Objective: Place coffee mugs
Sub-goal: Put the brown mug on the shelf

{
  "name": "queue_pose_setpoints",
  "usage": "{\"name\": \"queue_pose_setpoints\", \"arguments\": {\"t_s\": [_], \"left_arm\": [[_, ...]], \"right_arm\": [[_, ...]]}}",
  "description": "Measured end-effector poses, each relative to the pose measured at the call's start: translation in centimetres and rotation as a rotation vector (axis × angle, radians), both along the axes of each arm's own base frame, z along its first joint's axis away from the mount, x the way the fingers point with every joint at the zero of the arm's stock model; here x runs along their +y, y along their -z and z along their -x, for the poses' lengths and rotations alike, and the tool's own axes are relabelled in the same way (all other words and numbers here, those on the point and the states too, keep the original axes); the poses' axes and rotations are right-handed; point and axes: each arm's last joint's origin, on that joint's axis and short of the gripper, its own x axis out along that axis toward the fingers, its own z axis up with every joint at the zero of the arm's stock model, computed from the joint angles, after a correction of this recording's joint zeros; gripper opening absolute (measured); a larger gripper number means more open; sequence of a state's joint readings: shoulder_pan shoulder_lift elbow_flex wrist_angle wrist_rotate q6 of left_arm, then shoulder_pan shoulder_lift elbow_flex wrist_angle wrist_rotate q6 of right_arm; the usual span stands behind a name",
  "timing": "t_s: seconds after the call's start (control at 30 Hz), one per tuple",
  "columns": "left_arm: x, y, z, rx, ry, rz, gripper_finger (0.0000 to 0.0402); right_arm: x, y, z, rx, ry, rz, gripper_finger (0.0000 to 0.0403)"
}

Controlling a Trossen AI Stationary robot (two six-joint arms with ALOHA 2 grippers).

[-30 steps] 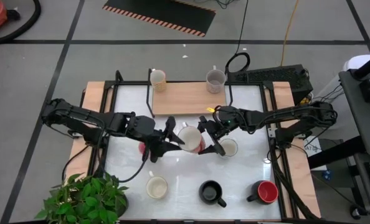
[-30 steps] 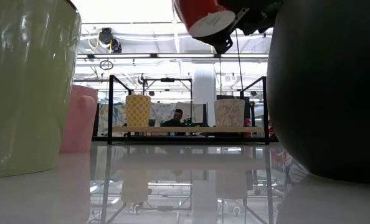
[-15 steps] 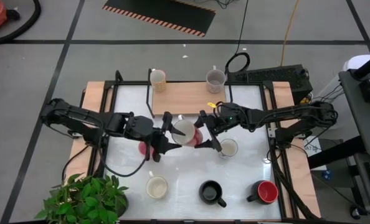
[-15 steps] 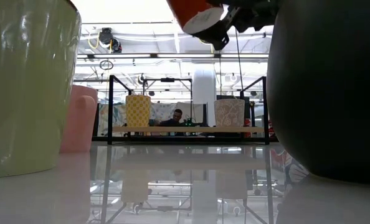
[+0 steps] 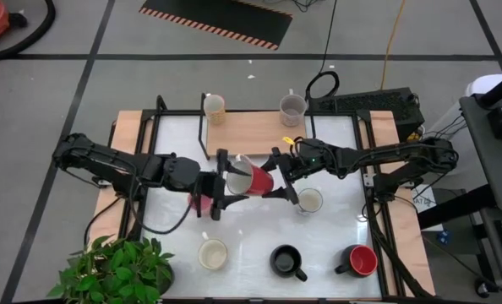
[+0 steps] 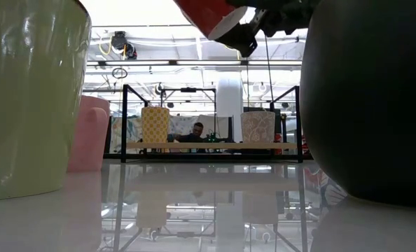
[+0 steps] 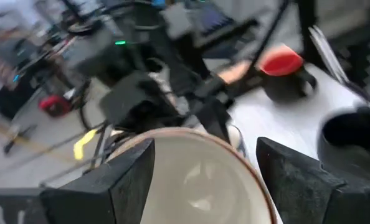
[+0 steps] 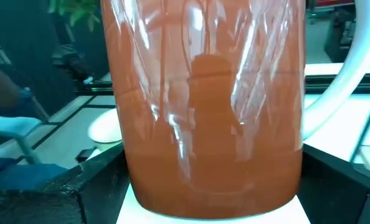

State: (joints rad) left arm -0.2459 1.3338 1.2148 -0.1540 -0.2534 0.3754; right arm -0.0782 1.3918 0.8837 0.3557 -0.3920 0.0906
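Two grippers: both meet at the reddish mug (image 5: 253,179), held tilted above mid-table.
High view: left gripper (image 5: 220,183) brackets the mug's mouth.
Right wrist: right gripper (image 8: 203,186) clamps the mug.
Left wrist: left grip unconfirmed.
Risk: early release drops the mug.

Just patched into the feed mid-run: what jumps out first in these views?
Both arms meet at the table's middle around one tilted reddish mug held off the surface: the right gripper grips its body, the left gripper is at its white-lined mouth. Behind them, a cream mug and a grey mug stand on the wooden shelf.
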Motion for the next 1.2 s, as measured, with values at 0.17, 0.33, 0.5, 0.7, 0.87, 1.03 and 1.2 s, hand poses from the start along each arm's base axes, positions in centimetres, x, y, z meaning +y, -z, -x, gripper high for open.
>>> {"name": "queue_pose_setpoints", "arguments": {"t_s": [0.17, 0.33, 0.5, 0.7, 0.87, 1.03, 1.2], "left_arm": [[0.2, 0.6, 0.2, 0.060, -0.086, 0.120, 0.0282], [0.2, 1.0, 0.1, 0.072, -0.138, 0.227, 0.0270], [0.8, 1.1, 0.0, 0.073, -0.205, 0.311, 0.0201], [1.9, 1.2, -0.1, 0.068, -0.276, 0.339, 0.0112], [3.6, 1.2, 0.0, 0.095, -0.343, 0.408, 0.0084], [6.2, 0.7, 0.2, 0.147, -0.372, 0.473, 0.0081], [8.5, -0.5, 0.1, 0.155, -0.320, 0.490, 0.0080]], "right_arm": [[-0.2, 0.0, -0.1, -0.008, 0.056, 0.012, 0.0362], [-0.5, 0.0, -0.1, -0.004, 0.157, 0.049, 0.0362], [-0.7, 0.0, -0.2, -0.016, 0.243, 0.095, 0.0362], [-0.7, 0.2, -0.1, -0.003, 0.374, 0.240, 0.0362], [-0.6, 0.2, -0.1, 0.014, 0.505, 0.339, 0.0362], [-0.8, 0.4, 0.1, 0.046, 0.616, 0.387, 0.0380], [-1.0, 0.2, 0.3, 0.053, 0.638, 0.387, 0.0389]]}}
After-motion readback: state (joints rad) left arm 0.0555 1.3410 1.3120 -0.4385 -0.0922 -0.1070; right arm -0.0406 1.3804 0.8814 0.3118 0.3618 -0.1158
